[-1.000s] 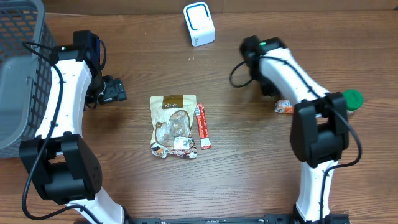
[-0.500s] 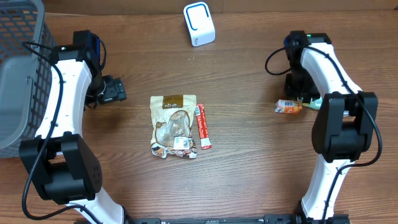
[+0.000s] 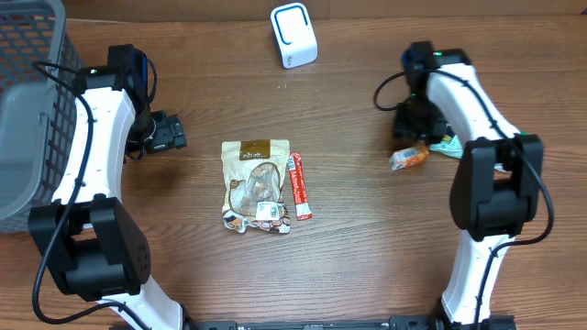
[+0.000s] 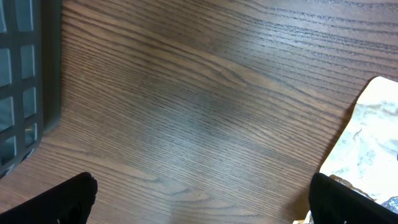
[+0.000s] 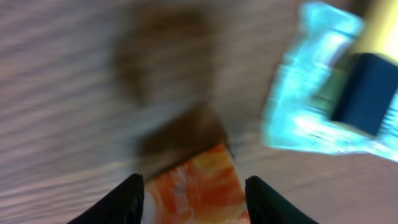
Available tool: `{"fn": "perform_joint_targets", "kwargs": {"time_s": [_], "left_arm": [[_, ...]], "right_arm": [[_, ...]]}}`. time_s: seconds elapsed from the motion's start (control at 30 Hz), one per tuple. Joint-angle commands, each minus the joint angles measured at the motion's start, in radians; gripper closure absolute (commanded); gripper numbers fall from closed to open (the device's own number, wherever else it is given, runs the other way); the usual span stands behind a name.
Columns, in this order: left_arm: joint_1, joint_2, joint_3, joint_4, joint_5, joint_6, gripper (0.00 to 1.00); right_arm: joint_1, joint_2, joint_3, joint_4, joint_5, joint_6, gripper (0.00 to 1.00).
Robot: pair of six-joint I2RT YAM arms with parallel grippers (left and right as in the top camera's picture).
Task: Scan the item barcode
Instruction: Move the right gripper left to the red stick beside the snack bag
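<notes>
A small orange packet [image 3: 408,158] is tilted at the right of the table, and my right gripper [image 3: 412,147] is part open around it. The right wrist view is blurred. There the orange packet [image 5: 202,186] fills the gap between my two dark fingers [image 5: 127,196] and casts a shadow on the wood beyond. A white scanner with a blue ring [image 3: 293,35] stands at the back centre. My left gripper [image 3: 170,133] is open over bare wood at the left [image 4: 199,202], holding nothing.
A brown snack bag [image 3: 257,183] and a red stick packet [image 3: 300,187] lie mid-table; the bag's pale edge [image 4: 373,130] shows beside my left gripper. A teal packet [image 3: 451,144] [image 5: 311,106] lies just right of the orange one. A grey basket [image 3: 27,110] fills the far left.
My right arm swung right to the orange packet, its jaws widened around it, and the packet has shifted slightly left and tilted. The left arm has not moved.
</notes>
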Motion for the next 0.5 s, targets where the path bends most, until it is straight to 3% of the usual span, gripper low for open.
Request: {"fn": "perform_joint_targets", "kwargs": {"time_s": [0.0, 0.27, 0.47], "left_arm": [[-0.007, 0.007, 0.012, 0.001, 0.005, 0.019, 0.0], [-0.007, 0.007, 0.012, 0.001, 0.005, 0.019, 0.0], [-0.007, 0.007, 0.012, 0.001, 0.005, 0.019, 0.0]], "right_arm": [[0.046, -0.027, 0.006, 0.039, -0.011, 0.008, 0.47], [0.181, -0.027, 0.002, 0.132, -0.05, 0.007, 0.48], [0.298, -0.027, 0.0, 0.106, -0.05, 0.008, 0.48]]}}
